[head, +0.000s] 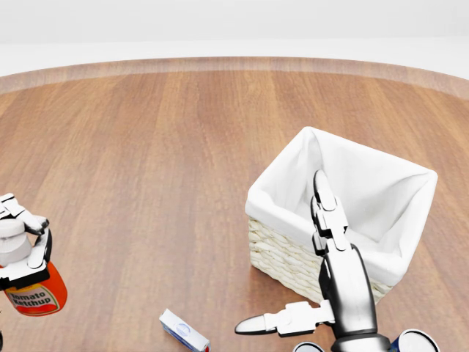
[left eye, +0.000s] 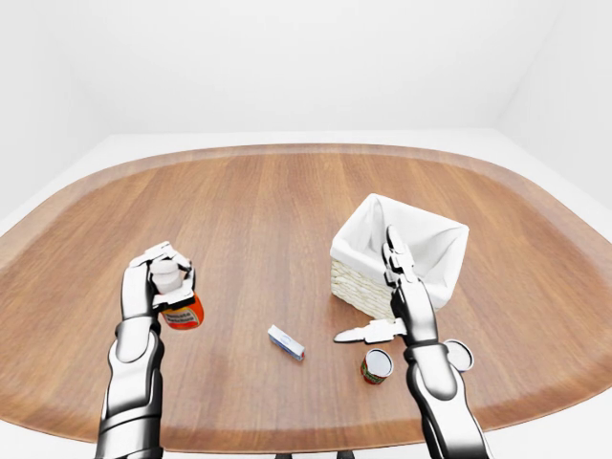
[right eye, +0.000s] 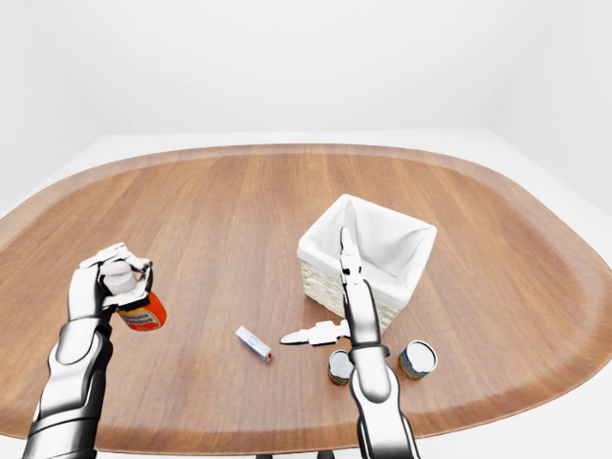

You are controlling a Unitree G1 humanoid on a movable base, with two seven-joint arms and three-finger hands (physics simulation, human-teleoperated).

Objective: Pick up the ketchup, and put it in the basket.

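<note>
The tomato ketchup bottle (head: 33, 292) is off the table, grasped around its white cap by the left hand (left eye: 155, 282), at the near left of the wooden table (left eye: 239, 210). Well apart to the right sits the wicker basket (right eye: 368, 251) with its white cloth liner. The right hand (head: 322, 275) hovers beside the basket's near wall, fingers spread, grasping nothing. Near it lie a small white-and-blue box (left eye: 285, 341) and two cans (right eye: 341, 366) (right eye: 417, 359).

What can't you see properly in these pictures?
- Basket floor: hidden by its own white liner walls, every view.
- Ketchup cap: wrapped by the left hand, head view.
- Small box label: too small, eye views.
- Cans: cut off by the bottom edge, head view.
</note>
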